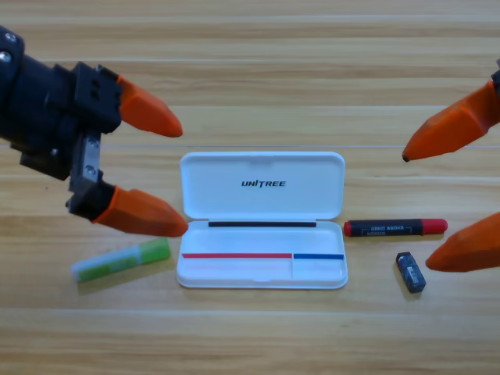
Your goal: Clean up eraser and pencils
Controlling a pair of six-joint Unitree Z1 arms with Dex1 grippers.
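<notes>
White plastic sits at the centre of your table point(250, 47): the case point(262, 223) lies with its lid folded back flat, the tray toward you, so anything can be dropped straight in from above. Nothing of the task is in it yet.

Your three things lie around it, all flat on the wood. The green pencil point(121, 261) rests off the tray's left end, slightly slanted, near but not touching the case. The red pencil point(396, 227) lies level just beside the right end of the case, its black-banded end nearest the hinge. The eraser point(410, 272) sits below that pencil, apart from it and from the tray, turned on a diagonal.

Your left gripper point(173, 173) hangs at the left edge with its jaws spread wide, holding nothing; the lower jaw's tip is over the case's left corner, just above the green pencil. That suits it to take the green one, I'd judge. Your right gripper point(416, 209) comes in from the right edge, also spread and empty, and its two jaws bracket the red pencil between them, with the eraser just off the lower jaw's tip, so those two look like its share.

With each thing lying loose on its own side, you should be able to work each side separately, no reaching across.
</notes>
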